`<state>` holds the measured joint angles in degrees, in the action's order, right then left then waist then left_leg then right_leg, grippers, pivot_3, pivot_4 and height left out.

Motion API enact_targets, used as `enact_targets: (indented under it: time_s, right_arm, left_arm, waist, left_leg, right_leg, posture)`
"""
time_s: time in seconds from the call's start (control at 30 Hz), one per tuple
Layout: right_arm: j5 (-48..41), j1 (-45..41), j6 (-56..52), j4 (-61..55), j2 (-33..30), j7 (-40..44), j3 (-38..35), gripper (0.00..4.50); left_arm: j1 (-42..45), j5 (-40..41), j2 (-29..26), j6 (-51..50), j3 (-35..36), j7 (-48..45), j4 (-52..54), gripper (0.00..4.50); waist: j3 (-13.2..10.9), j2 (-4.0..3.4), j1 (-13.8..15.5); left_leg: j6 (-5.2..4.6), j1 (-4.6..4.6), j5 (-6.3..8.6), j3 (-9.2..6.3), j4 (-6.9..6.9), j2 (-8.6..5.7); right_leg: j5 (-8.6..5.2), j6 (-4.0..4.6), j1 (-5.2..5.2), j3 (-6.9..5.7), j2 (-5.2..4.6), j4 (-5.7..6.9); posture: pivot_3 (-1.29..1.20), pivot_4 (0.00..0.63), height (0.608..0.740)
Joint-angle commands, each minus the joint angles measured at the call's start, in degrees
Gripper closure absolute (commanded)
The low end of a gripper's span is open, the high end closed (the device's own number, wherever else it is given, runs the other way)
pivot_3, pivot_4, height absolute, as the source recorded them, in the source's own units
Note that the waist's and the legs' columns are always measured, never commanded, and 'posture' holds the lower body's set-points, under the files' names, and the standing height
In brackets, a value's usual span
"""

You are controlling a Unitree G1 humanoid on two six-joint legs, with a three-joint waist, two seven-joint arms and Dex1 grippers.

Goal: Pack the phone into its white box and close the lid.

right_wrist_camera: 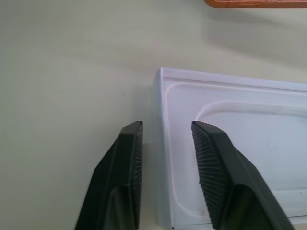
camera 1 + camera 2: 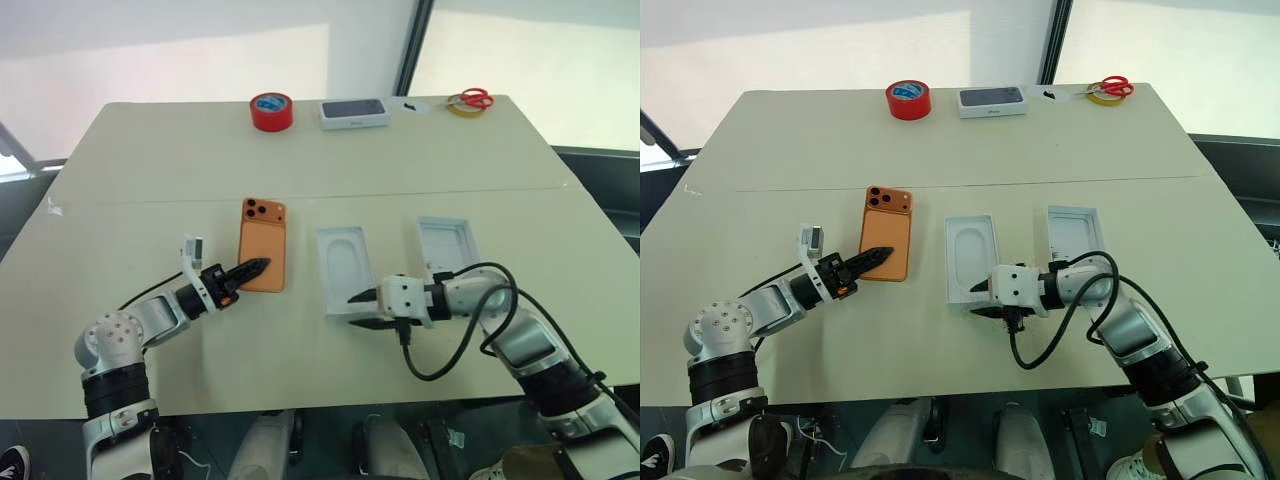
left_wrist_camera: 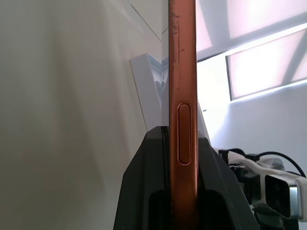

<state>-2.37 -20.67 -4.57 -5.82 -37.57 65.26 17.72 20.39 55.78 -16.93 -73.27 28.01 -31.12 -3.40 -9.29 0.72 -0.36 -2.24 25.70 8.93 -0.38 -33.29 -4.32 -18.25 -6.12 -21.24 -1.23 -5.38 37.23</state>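
Both left claw [image 2: 256,266] fingers pinch phone [image 2: 263,244] edge.

The phone [image 2: 263,257] is held left of centre above the table [image 2: 150,160]. Just to its right the moulded insert [image 2: 342,269] is found, and further right a box part [image 2: 446,246] is set. Along the far edge a tape roll [image 2: 271,111], a sealed box [image 2: 353,113] and scissors [image 2: 471,100] are ranged left to right.

We see bare table [image 2: 150,180] across mid-frame — free passage; tape roll [image 2: 271,111], sealed box [image 2: 353,113] and scissors [image 2: 471,100] line the top edge, insert [image 2: 342,270] and lid [image 2: 447,246] crowd centre-right.
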Motion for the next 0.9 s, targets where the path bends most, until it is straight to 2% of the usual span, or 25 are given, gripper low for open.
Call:
enact_targets:
  time_s: [0.03,0.27,0.37,0.4,0.7,0.9]
  right_arm:
    - [-0.48,0.07,0.72,-0.95,-0.03,-0.16,-0.42,2.57]
    - [-0.81,0.43,-0.31,-0.98,-0.22,1.00,0.22,2.57]
    - [0.32,0.13,0.12,-0.17,0.19,0.30,0.53,3.45]
    - [0.69,-0.03,0.09,0.14,0.36,0.07,0.69,3.91]
    - [1.36,-1.94,-3.12,-1.41,3.30,-1.86,1.56,3.91]
    - [1.44,-3.05,-4.86,-1.44,4.34,-2.08,2.46,3.91]
  left_arm:
    - [0.55,3.62,-0.37,0.06,0.67,-0.12,2.68,4.50]
    - [0.20,4.89,-0.44,0.62,0.39,1.13,2.95,4.50]
    - [0.15,5.39,-0.24,0.49,0.34,1.77,3.04,4.50]
    - [0.22,5.64,-0.14,0.28,0.44,2.13,3.03,4.50]
    - [2.55,10.49,1.53,-0.65,1.71,7.41,2.50,4.50]
    - [3.16,11.06,2.37,1.02,-0.12,8.98,3.44,4.50]
  waist:
    - [0.00,0.00,0.00]
    - [0.00,0.00,0.00]
    - [0.00,0.00,0.00]
    - [0.00,0.00,0.00]
    - [0.00,0.00,0.04]
    - [0.00,0.01,0.12]
  left_leg:
    - [0.00,0.00,0.00,0.00,0.00,0.00]
    - [0.00,0.00,0.00,0.00,-0.01,0.00]
    - [0.00,0.00,0.00,0.00,-0.02,0.00]
    - [0.00,0.00,0.00,0.00,-0.02,0.00]
    - [0.01,-0.01,-0.01,0.00,-0.04,0.00]
    - [0.02,-0.01,-0.01,0.00,-0.09,0.00]
  right_leg:
    - [0.00,0.00,0.00,0.00,0.00,0.00]
    - [0.00,0.00,0.01,0.00,0.01,0.01]
    - [0.00,0.00,0.01,0.00,0.01,0.01]
    - [0.00,0.00,0.01,0.00,0.01,0.01]
    - [0.00,0.00,0.01,0.00,0.02,0.03]
    - [0.01,-0.01,0.02,-0.01,0.05,0.05]
  posture:
    - [0.00,0.150,0.738]
    - [0.00,0.150,0.738]
    - [0.00,0.150,0.738]
    - [0.00,0.150,0.738]
    - [0.00,0.150,0.738]
    - [0.00,0.150,0.738]
